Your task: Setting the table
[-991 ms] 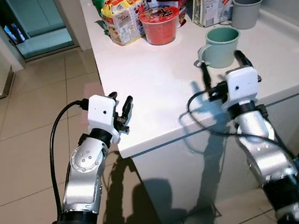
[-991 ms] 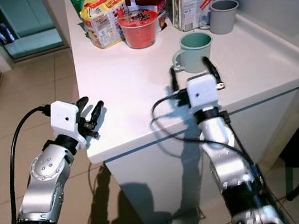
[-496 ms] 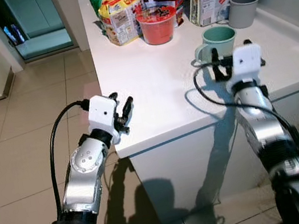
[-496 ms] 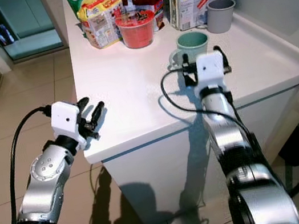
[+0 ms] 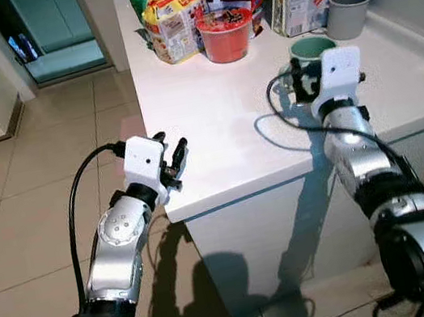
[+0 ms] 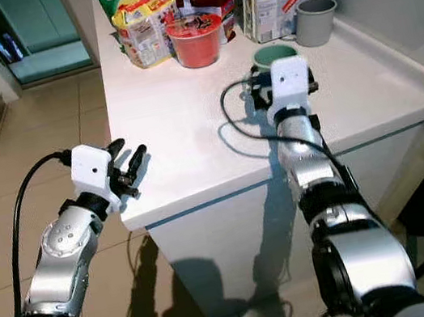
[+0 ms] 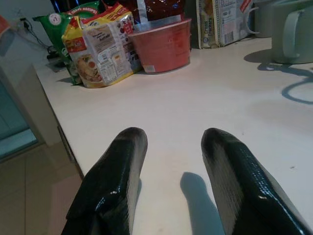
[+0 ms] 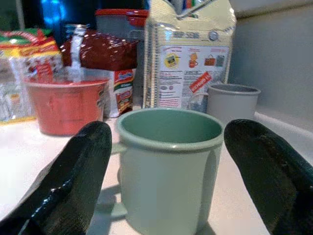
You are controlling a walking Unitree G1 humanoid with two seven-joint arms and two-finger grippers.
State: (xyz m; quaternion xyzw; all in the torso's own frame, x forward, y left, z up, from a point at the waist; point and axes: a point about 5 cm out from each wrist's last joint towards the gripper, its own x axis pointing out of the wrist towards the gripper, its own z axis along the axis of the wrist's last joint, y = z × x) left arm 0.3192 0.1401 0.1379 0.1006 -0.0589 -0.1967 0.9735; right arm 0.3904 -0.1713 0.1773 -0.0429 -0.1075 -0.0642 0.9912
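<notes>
At upper right of the head view, the right gripper (image 8: 164, 171) – fingers spread wide – brackets the upright green mug (image 8: 168, 166) dead ahead, while the left gripper (image 5: 172, 156), fingers parted, hangs far off.

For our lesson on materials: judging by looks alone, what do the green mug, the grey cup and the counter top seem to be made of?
Green mug: probably matte plastic or glazed ceramic; even colour, soft sheen, thick rolled rim.
Grey cup: likely the same, dull and uniform.
Counter top: smooth white stone or laminate, faintly glossy, showing soft shadows.
The right gripper is open around the mug.
</notes>
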